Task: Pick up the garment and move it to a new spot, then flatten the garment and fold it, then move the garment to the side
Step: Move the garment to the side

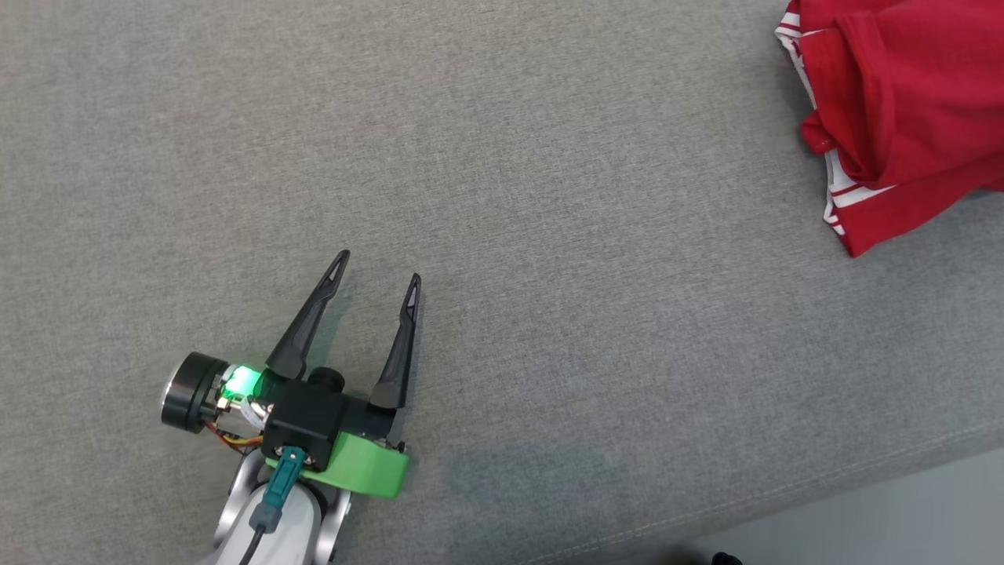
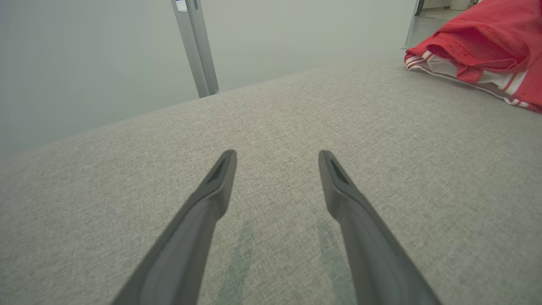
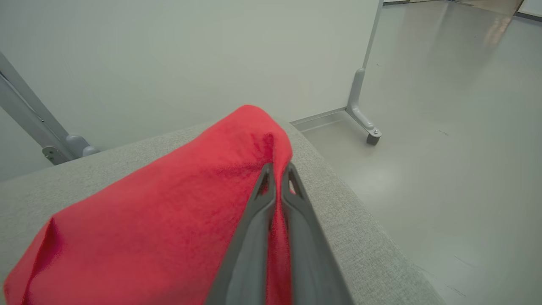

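Note:
The garment (image 1: 894, 110) is red with white stripes at its hems and lies bunched at the far right of the grey surface. In the left wrist view the garment (image 2: 487, 46) shows at the upper right, well away from the fingers. My left gripper (image 1: 378, 267) is open over bare fabric at the lower left, nothing between its fingers (image 2: 277, 156). In the right wrist view my right gripper (image 3: 278, 169) is shut on a raised fold of the garment (image 3: 169, 216), with red cloth pinched between the two fingers.
The grey upholstered surface (image 1: 549, 235) ends in a seamed front edge (image 1: 784, 502) at the lower right, with pale floor (image 3: 444, 148) beyond. A metal stand leg on a caster (image 3: 366, 127) stands past the surface's far corner. A grey post (image 2: 197, 46) rises behind the surface.

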You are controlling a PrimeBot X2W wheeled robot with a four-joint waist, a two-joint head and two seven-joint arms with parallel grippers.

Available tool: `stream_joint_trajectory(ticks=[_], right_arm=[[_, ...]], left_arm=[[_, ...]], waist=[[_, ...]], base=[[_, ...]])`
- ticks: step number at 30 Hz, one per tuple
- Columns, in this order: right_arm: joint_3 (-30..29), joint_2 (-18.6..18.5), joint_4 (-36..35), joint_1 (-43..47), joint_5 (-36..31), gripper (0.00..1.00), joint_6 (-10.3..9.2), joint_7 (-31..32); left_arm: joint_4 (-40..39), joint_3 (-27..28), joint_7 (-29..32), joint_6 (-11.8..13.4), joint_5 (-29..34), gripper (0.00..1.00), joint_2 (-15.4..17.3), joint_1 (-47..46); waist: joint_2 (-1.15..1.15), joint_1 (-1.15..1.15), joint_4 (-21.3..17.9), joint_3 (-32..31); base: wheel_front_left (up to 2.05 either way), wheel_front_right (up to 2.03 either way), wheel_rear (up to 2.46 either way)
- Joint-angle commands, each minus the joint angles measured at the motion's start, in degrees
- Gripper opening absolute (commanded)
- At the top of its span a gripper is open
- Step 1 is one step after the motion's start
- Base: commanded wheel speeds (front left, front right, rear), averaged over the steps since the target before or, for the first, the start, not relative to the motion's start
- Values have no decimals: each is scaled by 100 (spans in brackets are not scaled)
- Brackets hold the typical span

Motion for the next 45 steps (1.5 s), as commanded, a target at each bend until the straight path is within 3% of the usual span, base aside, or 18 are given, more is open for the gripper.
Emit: stream_joint_trajectory(ticks=[1,3,5,6,8,9,11,12,13,18,22,25,36,41,45], right_arm=[[-150,102,131,-33,-100,0,-1,-15],[-368,170,313,23,-290,0,-1,-15],[-691,203,427,23,-526,7,-1,-15],[-843,261,448,57,-638,0,-1,-15],[-1119,296,552,148,-981,1,-1,-15],[-1268,282,615,162,-1157,9,-1,-15],[-1636,277,802,204,-1489,41,-3,-16],[-1816,298,888,235,-1646,90,-2,-16],[-2020,292,956,237,-1849,100,-3,-15],[-2762,345,759,388,-2890,100,-2,-15],[-3239,862,-30,762,-3786,100,-2,-15],[-3242,1335,-715,1244,-4176,100,-3,-15],[-2474,2765,-2774,3231,-4384,100,-4,-16],[-2587,3318,-3725,4082,-4592,100,-4,-16],[-2694,3615,-4613,4709,-4561,100,-4,-16]], left_arm=[[6,-5,-14,7,6,100,45,-121],[1,-15,-14,33,-10,100,40,-164],[-21,-24,-14,42,-27,100,34,-194],[-25,-35,-14,44,-28,100,31,-212],[-41,-42,-14,64,-41,100,16,-237],[-48,-48,-14,72,-46,100,6,-245],[-45,-71,-14,76,-71,100,-27,-262],[-35,-86,-14,81,-85,100,-50,-265],[-28,-96,-14,89,-98,100,-71,-264],[31,-137,-14,106,-145,100,-151,-209],[116,-124,-14,151,-240,100,-253,-53],[164,-34,-14,191,-378,100,-365,71],[429,493,-14,392,-972,100,-560,665],[339,643,-14,467,-1238,100,-567,941],[-41,713,-14,429,-958,100,-568,1128]], waist=[[-1,0,148,118],[-1,0,225,156],[-1,0,297,182],[-1,0,335,195],[-1,0,410,207],[-1,0,445,207],[-1,0,518,187],[-1,0,557,165],[-1,0,590,144],[-1,0,714,-14],[-1,0,838,-304],[-1,0,942,-567],[-1,0,1410,-1625],[-1,0,1610,-2021],[-1,0,1711,-2226]], base=[[0,0,0],[0,0,0],[0,0,0],[0,0,0],[0,0,0],[0,0,0],[0,0,0],[0,0,0],[0,0,0],[0,0,0],[0,0,0],[0,0,0],[0,0,0],[0,0,0],[0,0,0]])
